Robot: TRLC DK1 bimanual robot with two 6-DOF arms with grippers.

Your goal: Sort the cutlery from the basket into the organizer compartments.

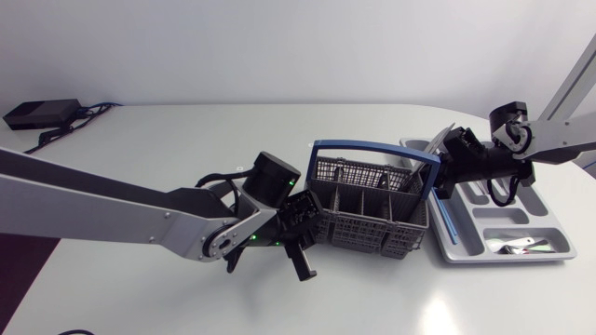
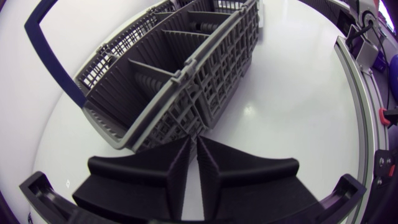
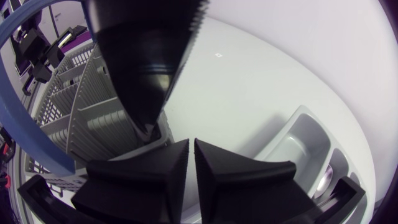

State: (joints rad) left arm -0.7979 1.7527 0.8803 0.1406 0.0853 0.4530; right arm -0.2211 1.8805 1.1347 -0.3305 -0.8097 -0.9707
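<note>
On the white table (image 1: 186, 140), grey lattice basket (image 1: 368, 221), blue arched handle (image 1: 372, 146).

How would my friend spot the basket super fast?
Look at the middle of the white table. The basket sits beside the pale grey organizer tray. Only it is dark mesh with a blue handle arching over it.

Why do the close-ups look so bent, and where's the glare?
Left wrist view: the fisheye lens bows the basket, glare on the table beside it; right wrist view: a dark utensil looms blurred; head view: soft shadow under the basket.
</note>
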